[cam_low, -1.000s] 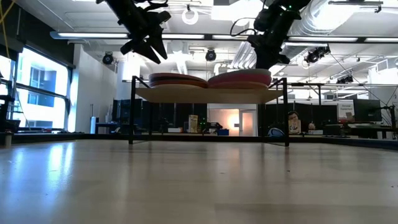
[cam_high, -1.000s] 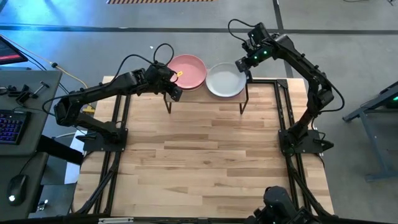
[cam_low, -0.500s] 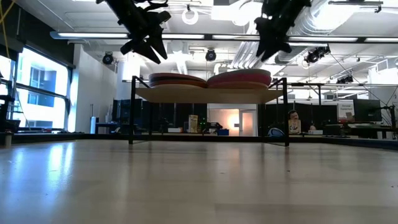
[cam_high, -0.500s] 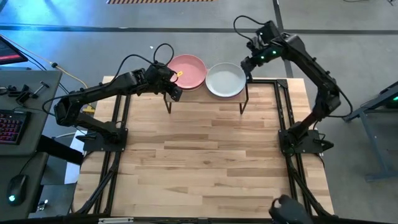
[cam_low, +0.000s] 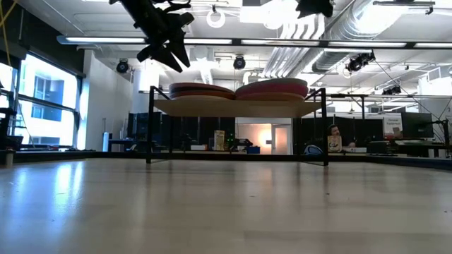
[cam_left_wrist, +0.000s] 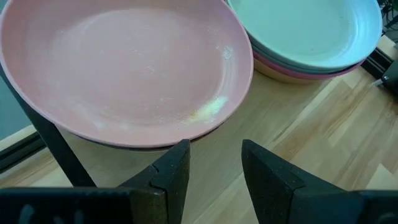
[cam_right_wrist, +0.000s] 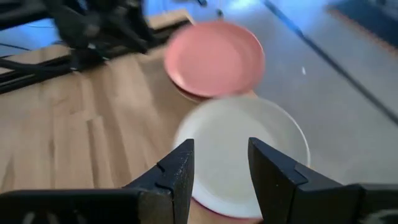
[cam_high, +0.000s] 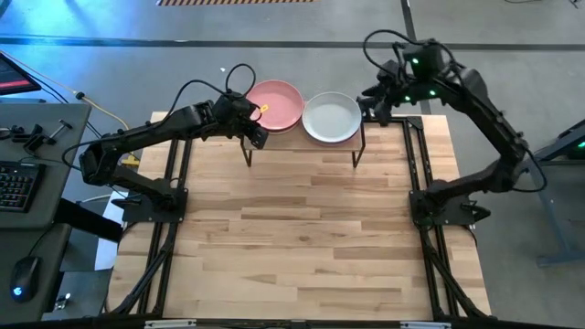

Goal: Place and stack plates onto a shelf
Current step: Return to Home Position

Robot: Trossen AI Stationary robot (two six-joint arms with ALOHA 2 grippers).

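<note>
Worktop's (cam_high: 302, 238) far edge: right gripper (cam_high: 372, 98), parted and empty, hangs just right of the shelf's (cam_low: 233, 107) off-white plate (cam_high: 331, 119), free to retreat; left gripper (cam_high: 257, 133), parted too, waits beside the pink plate (cam_high: 276, 102).

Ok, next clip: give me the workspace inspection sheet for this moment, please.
Surface: wooden tabletop, light planks.
Job's things: shelf at the far edge; pink-topped stack and pale-topped stack side by side on it.
Clutter: nothing seen.
Grippers: left gripper by the pink-topped stack, jaws open, empty; right gripper raised right of the shelf, jaws open, empty.
Cables: cables looped above both arms.
Surroundings: keyboard on a side desk; person far behind.
</note>
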